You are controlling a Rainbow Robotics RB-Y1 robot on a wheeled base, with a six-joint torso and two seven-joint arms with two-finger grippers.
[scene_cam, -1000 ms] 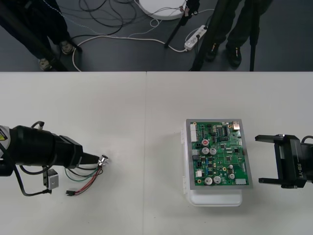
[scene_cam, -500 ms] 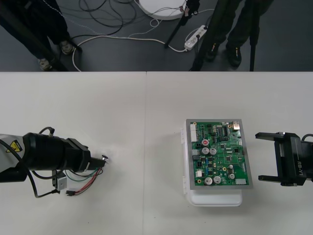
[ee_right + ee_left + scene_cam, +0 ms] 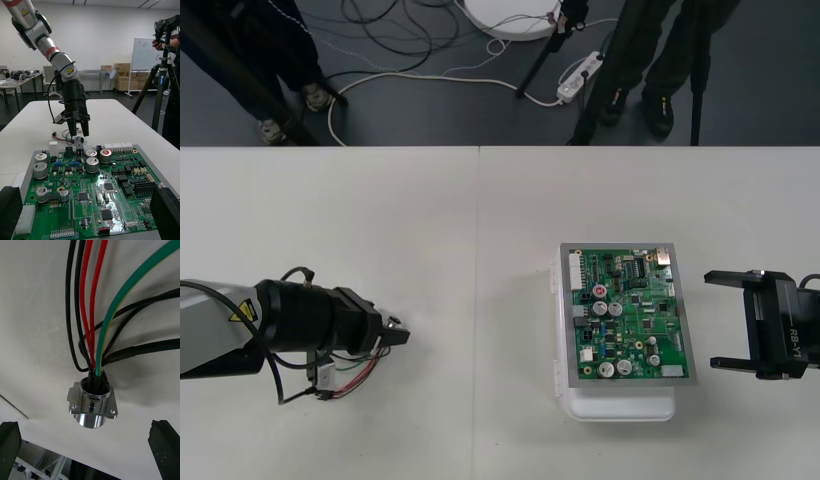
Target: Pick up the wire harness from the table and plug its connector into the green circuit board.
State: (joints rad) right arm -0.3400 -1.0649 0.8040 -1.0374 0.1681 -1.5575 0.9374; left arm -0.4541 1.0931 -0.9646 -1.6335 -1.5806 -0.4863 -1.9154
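My left end effector (image 3: 395, 334): spread wide, gripping nothing | harness socket (image 3: 92, 405) between my fingers, wires (image 3: 352, 380) trailing to 7 o'clock on tabletop (image 3: 480, 290) | right end effector (image 3: 720, 321) spread, at board's (image 3: 630, 315) 3 o'clock

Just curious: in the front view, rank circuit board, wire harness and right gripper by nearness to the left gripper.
1. wire harness, right at the left gripper.
2. green circuit board, right of centre.
3. right gripper, past the board's right edge.
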